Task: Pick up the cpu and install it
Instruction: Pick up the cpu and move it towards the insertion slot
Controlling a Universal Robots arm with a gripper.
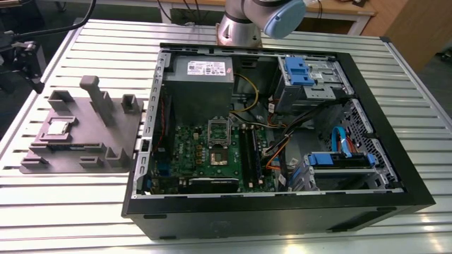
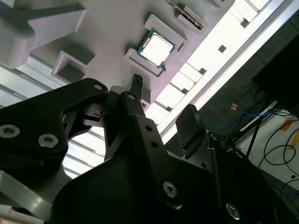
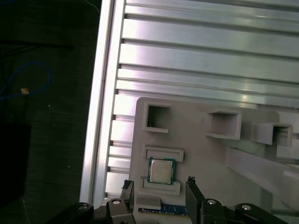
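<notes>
The cpu (image 3: 161, 170) lies flat, metal top up, in a shallow square recess of the grey tray (image 3: 205, 163). The tray rests on the slatted metal surface (image 3: 210, 56). In the exterior view the tray sits at that view's left, close beside the open case (image 1: 282, 203), with the bare socket (image 1: 217, 144) on the board inside it. So the chip is not yet picked up, and nothing is installed.

The fingers (image 3: 193, 198) are part open and hold nothing. In the first wrist view the two tips stand either side of the cpu's line, and the chip lies just beyond them, roughly centred on the gap. The gap looks wider than the chip. The second wrist view agrees: the cpu lies ahead of the tips and apart from them, with no contact.

The chip is square, so it has no long axis to speak of. Its edges seem to run close to square with the line joining the two tips, perhaps turned slightly. I judge the approach to be nearly aligned, with the fingers hanging above the tray, not down around the chip. How high they hang I cannot tell.

The arm (image 1: 244, 24) has its base behind the case. The wrist is turned so both its cameras look down on the tray.
</notes>
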